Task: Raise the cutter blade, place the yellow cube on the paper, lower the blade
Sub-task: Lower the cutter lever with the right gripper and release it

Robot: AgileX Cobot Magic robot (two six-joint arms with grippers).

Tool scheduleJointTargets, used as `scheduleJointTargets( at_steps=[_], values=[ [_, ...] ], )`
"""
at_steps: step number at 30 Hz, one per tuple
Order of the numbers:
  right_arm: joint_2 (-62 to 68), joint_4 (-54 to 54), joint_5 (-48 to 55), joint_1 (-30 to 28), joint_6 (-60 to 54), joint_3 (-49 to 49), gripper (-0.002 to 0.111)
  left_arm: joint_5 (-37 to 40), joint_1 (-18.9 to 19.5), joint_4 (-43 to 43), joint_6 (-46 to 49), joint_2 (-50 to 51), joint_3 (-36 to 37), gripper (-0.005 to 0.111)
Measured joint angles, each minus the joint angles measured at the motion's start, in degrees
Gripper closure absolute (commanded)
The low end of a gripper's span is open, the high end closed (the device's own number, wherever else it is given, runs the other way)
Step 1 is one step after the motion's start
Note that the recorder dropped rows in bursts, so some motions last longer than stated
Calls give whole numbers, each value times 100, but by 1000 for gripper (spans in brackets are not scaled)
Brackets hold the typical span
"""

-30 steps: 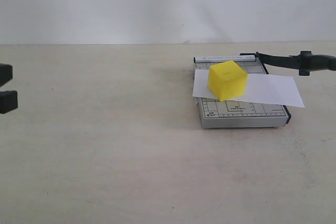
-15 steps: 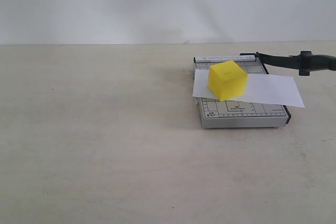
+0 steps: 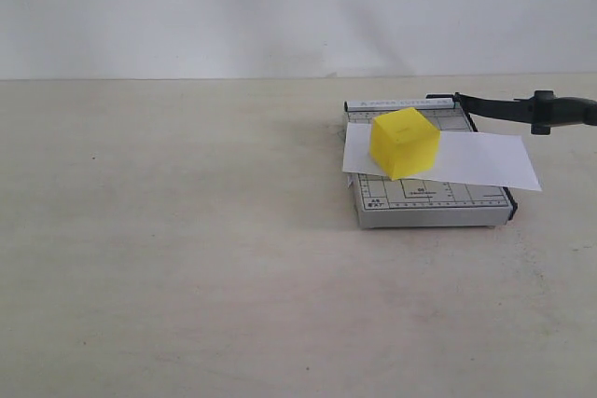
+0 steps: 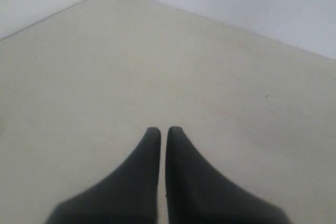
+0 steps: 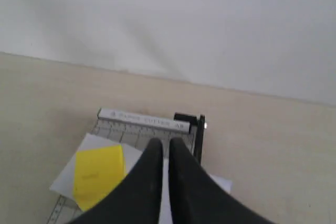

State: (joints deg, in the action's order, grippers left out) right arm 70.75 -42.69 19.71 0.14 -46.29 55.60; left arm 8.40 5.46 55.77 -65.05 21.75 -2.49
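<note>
Tabletop [image 3: 187, 277] beneath plain white wall [image 3: 233, 6]

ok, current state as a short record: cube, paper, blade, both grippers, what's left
yellow cube: sits on the paper, free of both grippers
paper: flat across the trimmer base, overhanging on the right in the exterior view
cutter blade: raised, handle end out beyond the base
left gripper: shut, empty, over bare table
right gripper: shut, empty, above the trimmer, touching nothing
left to do: lower the blade
</note>
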Motion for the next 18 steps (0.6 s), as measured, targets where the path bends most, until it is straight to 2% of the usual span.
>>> scheduleJointTargets(
  at_steps=[1,3,10,13,18],
  values=[
    [277,343,712,-313,338,330,69,-454,0,35,228,-24,0,102],
    [609,904,1589,-548,848,725,59,-1005,0,72,450,-24,0,102],
    [926,1538,2357,-584,2052,936,60,-1324,0,111,549,-24,0,102],
    [1062,1547,2602,-584,2150,936,67,-1324,0,111,553,-24,0,102],
    [1246,1561,2850,-584,2240,956,96,-1324,0,111,563,-24,0,102]
  ],
)
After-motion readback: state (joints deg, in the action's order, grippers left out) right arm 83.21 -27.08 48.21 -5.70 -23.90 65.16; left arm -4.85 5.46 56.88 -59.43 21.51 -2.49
